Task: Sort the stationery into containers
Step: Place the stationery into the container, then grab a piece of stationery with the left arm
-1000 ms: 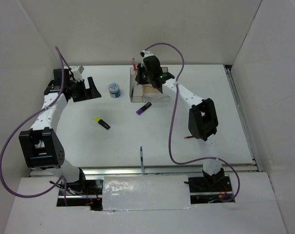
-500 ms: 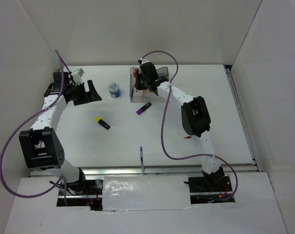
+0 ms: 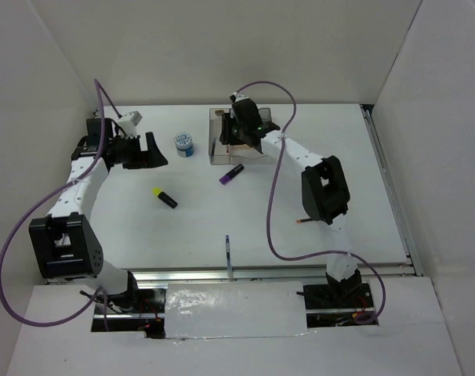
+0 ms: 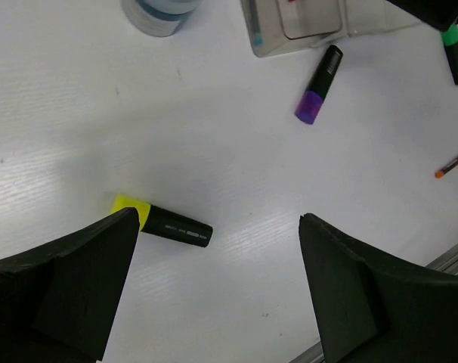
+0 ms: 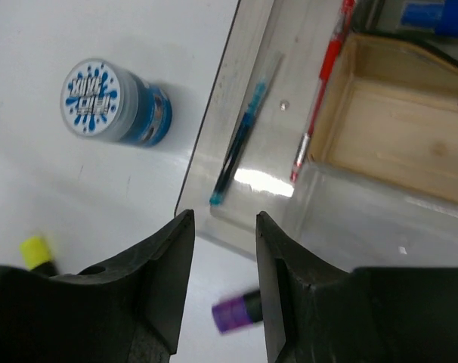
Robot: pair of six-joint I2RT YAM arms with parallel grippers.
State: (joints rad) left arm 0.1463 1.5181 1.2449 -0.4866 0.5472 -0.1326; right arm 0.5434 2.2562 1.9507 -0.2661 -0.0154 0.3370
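Observation:
The smoky organiser (image 3: 253,149) stands at the back middle; it also shows in the right wrist view (image 5: 259,181) with a blue pen (image 5: 240,144), a red pen (image 5: 323,91) and a blue marker (image 5: 433,15) inside. My right gripper (image 3: 236,133) (image 5: 223,219) hangs open and empty over the organiser's left end. My left gripper (image 3: 147,149) (image 4: 218,287) is open and empty above the table. A yellow highlighter (image 3: 164,197) (image 4: 161,221), a purple highlighter (image 3: 231,174) (image 4: 318,83) and the blue-white tub (image 3: 184,144) (image 5: 116,102) lie loose.
A thin blue pen (image 3: 228,254) lies at the table's near edge. A small orange-red pen (image 3: 302,222) (image 4: 452,162) lies by the right arm. A green highlighter (image 4: 454,57) lies right of the organiser. White walls enclose the table.
My right gripper held a red pen above the organiser; the pen now lies inside and the jaws are open. My left gripper has shifted right toward the tub.

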